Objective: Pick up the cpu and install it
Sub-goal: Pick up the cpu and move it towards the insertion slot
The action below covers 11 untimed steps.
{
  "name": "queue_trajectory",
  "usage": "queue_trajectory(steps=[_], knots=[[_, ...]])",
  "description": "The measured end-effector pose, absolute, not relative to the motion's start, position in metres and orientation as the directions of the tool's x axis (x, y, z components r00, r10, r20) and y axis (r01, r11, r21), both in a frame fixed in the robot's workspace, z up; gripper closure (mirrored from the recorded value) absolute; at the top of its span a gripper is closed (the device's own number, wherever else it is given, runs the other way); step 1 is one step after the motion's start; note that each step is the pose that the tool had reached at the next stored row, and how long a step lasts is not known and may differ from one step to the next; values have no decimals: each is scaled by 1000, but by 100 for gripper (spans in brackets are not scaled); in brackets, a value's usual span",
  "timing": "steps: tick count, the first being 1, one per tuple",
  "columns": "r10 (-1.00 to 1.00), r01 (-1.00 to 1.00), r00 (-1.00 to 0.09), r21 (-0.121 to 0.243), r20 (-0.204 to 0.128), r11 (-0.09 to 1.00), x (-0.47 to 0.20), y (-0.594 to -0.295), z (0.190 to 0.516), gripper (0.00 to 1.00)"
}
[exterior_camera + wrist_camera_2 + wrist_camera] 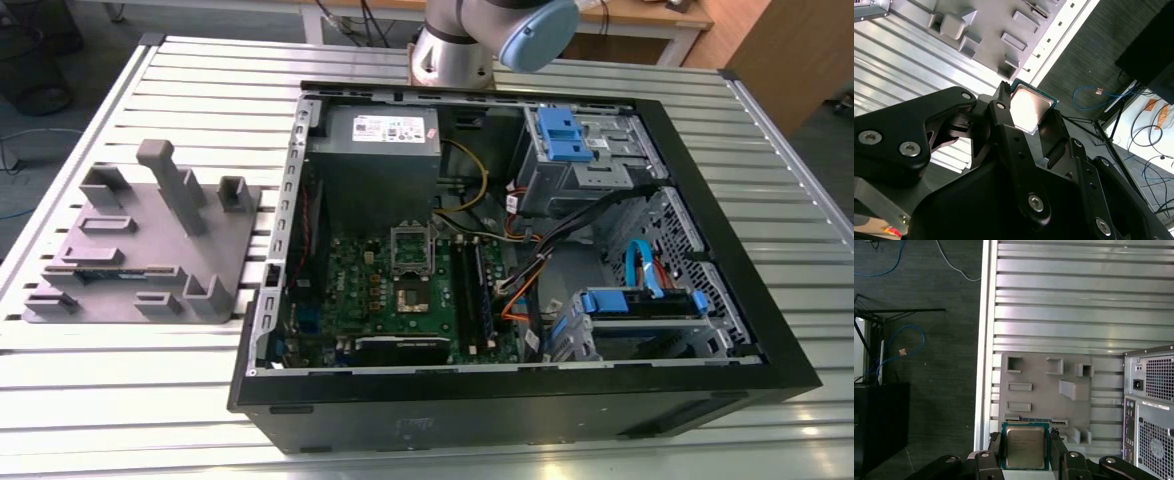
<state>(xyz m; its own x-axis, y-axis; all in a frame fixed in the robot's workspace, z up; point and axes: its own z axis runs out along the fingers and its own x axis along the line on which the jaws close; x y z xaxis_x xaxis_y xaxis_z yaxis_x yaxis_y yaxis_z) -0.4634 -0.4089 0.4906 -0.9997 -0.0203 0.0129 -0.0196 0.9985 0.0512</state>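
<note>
In the exterior view, an open computer case [534,400] is seen lying on the desk [200,90]. Inside it, on the green board, the socket [410,272] is found, and it looks bare. A grey holder [134,250] is set just beside the case, on the exterior view's left. A part of the arm [461,45] is seen behind the case.

In the second wrist view, the cpu [1026,104] is held by the end effector [1028,112]. The black fingers [1004,125] are pressed shut on two sides of the chip. Its shiny top is turned to the camera. The grey holder [984,25] is seen well apart from it, down on the desk [899,55].

In the first wrist view, the cpu [1025,445] is gripped by its edges in the end effector [1025,451], with one of the fingers [995,452] on each side. The grey holder [1046,390] and the desk [1079,300] are seen beyond it, and the case [1151,405] is beside the holder.

So the picking up looks done, and the chip is being carried. The putting in is not yet done. For that, a firm grip is called for, and the chip must be kept straight so that it can be matched to the small socket.
</note>
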Motion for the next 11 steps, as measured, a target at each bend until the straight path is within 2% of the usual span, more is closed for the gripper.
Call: queue_trajectory(steps=[11], knots=[[-20,-20,-1000,51,13,999,-463,-409,471,53]])
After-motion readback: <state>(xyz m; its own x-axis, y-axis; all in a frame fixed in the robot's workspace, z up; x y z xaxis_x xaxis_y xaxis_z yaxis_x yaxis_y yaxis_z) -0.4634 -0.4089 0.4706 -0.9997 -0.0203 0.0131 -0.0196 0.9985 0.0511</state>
